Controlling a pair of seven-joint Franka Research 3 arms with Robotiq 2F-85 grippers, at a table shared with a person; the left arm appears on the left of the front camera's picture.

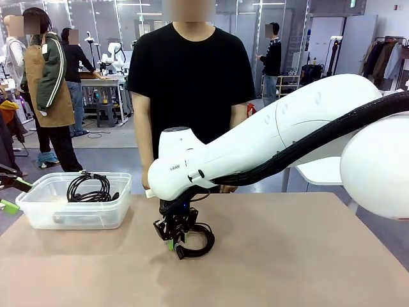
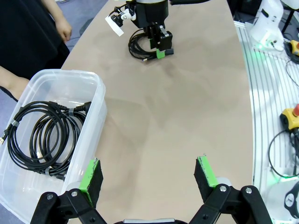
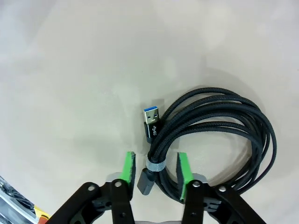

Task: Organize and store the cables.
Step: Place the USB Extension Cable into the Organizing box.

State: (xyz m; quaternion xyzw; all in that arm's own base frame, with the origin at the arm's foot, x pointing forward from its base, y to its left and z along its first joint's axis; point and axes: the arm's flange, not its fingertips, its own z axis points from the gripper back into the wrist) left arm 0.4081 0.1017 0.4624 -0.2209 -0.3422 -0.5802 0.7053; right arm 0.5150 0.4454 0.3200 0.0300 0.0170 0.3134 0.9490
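Observation:
A coiled black cable with a grey band and a blue USB plug lies flat on the tan table, also seen from the front and from the left wrist. My right gripper points down over it, its green pads straddling the banded part with small gaps on both sides, so the jaws stand partly open. A second coiled cable rests inside the clear plastic bin. My left gripper hovers open and holds nothing beside the bin, at the table's left edge.
The clear bin sits at the table's left rear with a cable in it. A person in a black shirt stands at the far edge, one hand near the table.

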